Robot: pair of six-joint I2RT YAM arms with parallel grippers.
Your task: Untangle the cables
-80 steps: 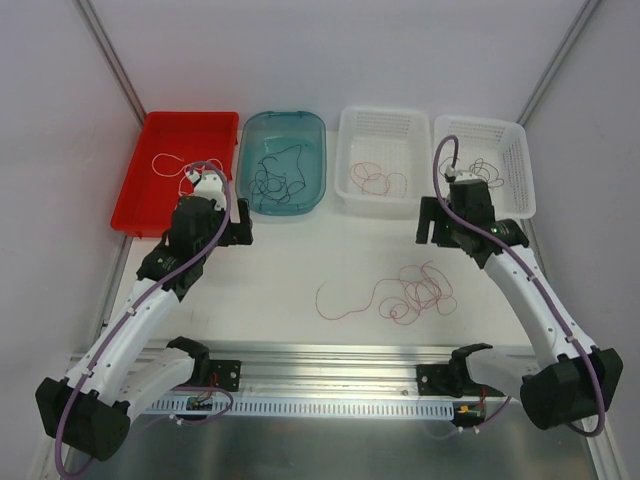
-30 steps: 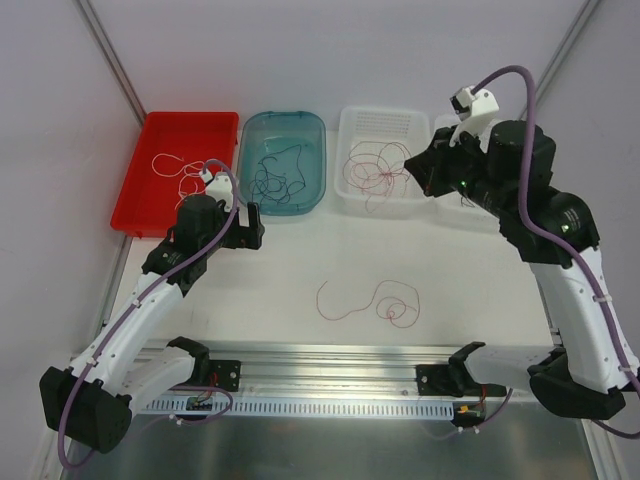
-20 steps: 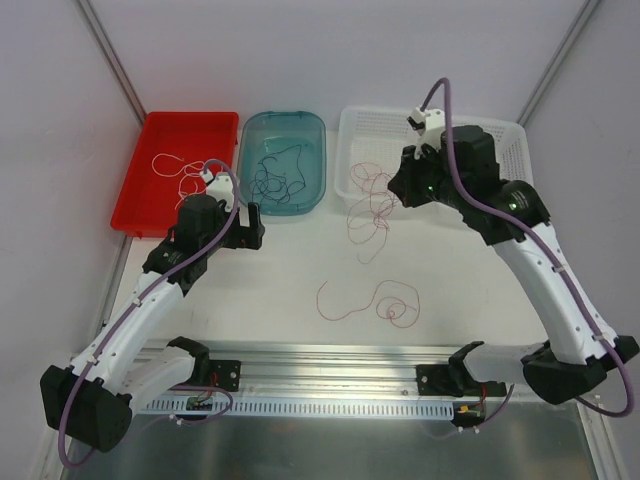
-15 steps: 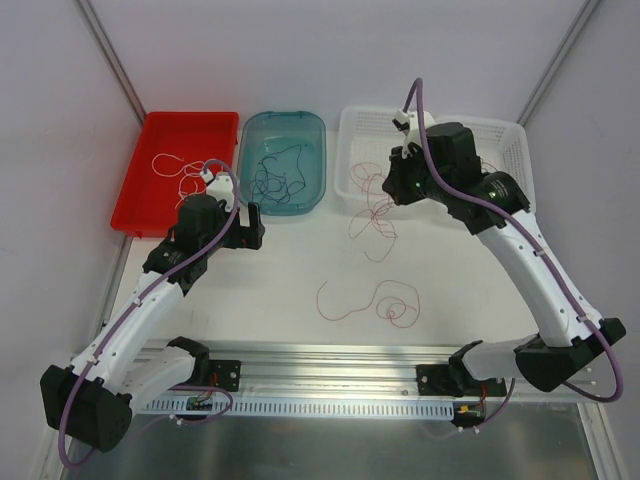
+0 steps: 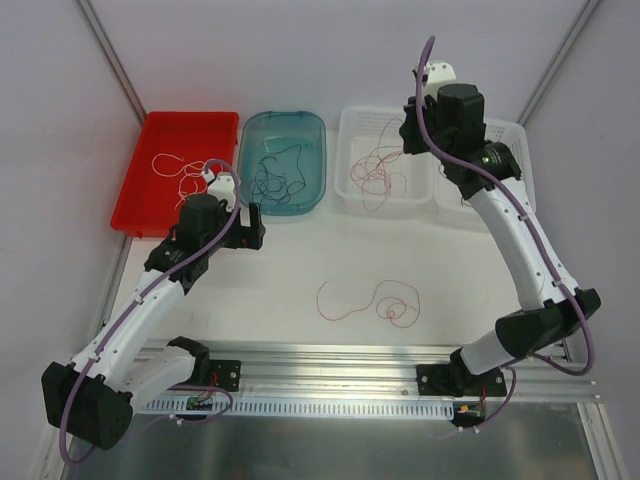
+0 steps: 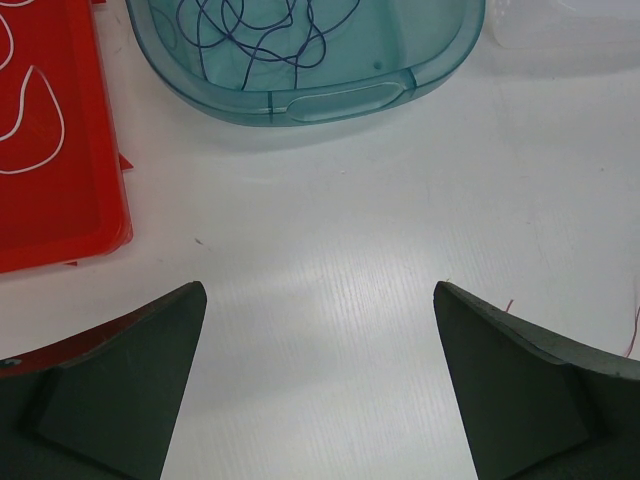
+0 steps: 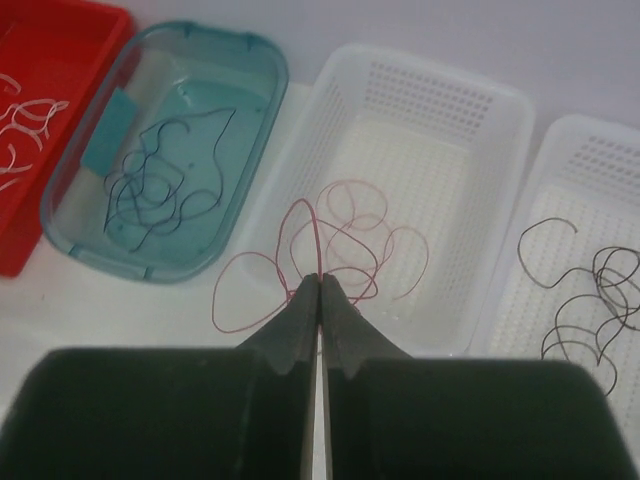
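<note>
My right gripper (image 7: 320, 277) is shut on a bunch of red-pink cables (image 7: 345, 235). They dangle over the middle white basket (image 7: 490, 150); from above the bunch (image 5: 375, 175) hangs below the raised gripper (image 5: 405, 130). One more red-pink cable lies loose on the table's middle. My left gripper (image 6: 318, 290) is open over bare table, in front of the teal tub (image 6: 340, 100), holding nothing; from above it (image 5: 250, 225) sits near the tub's front edge.
The red tray (image 5: 150, 125) holds white cables (image 5: 175, 170). The teal tub (image 5: 285, 115) holds dark cables (image 5: 275, 170). The right white basket (image 5: 505, 130) holds dark cables (image 7: 590, 300). All four containers line the back of the table.
The right gripper lifted a red-pink bunch from the table's pile, swung it left and back, and now holds it higher over the middle white basket. The left arm has hardly moved.
</note>
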